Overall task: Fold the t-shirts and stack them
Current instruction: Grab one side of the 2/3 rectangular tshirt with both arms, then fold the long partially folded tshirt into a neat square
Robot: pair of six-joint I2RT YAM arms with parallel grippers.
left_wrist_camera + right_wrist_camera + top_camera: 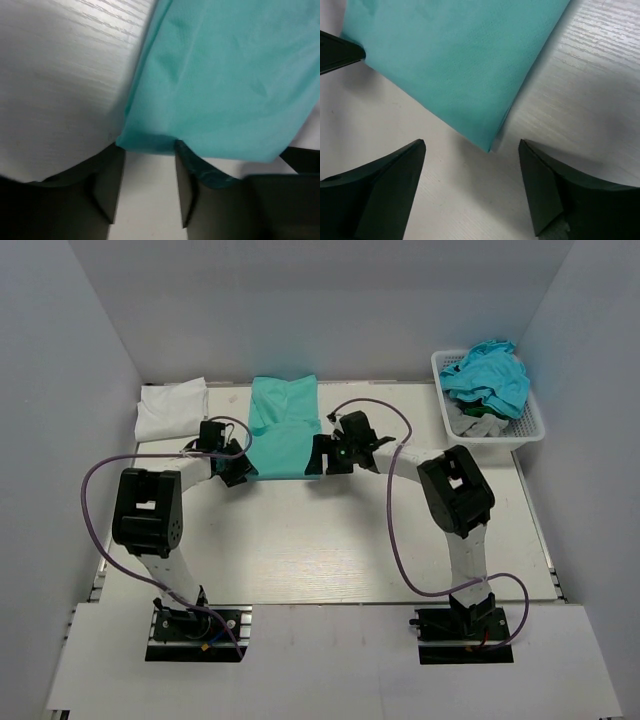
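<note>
A mint sea-green t-shirt [283, 430] lies partly folded at the back middle of the table. My left gripper [240, 468] is open at its near left corner; in the left wrist view the cloth's corner [150, 142] sits at the fingertips, between the spread fingers. My right gripper [316, 456] is open at the near right corner; in the right wrist view the shirt [455, 60] ends just ahead of the fingers [395, 170] and is not touched. A white t-shirt [170, 408] lies folded at the back left. Turquoise-blue t-shirts [490, 375] are heaped in the basket.
A white lattice basket [530, 425] stands at the back right, with grey cloth under the blue shirts. Grey walls close in the back and both sides. Purple cables loop from both arms over the table.
</note>
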